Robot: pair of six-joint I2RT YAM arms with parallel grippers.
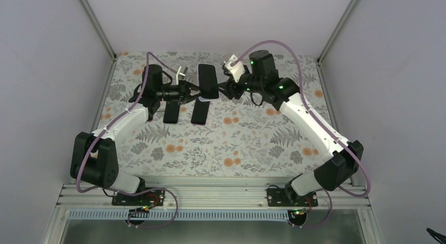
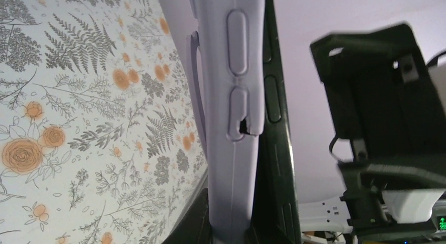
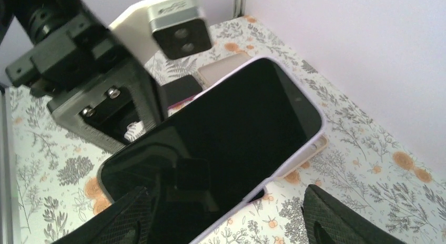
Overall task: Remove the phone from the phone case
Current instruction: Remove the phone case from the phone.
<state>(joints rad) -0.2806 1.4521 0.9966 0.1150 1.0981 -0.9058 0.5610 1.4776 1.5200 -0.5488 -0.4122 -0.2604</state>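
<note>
Two dark slabs (image 1: 171,112) lie on the worktop (image 1: 247,144) left of its centre. Above them my left gripper (image 1: 192,90) clamps the phone case (image 2: 231,70); my right gripper (image 3: 227,202) stands open to the right of the phone (image 3: 231,123).

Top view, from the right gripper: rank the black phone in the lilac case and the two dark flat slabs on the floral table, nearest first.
1. Black phone in the lilac case, directly left of the right gripper.
2. Right-hand dark flat slab, lying on the floral table.
3. Left-hand dark flat slab, beside it, farther left.
</note>
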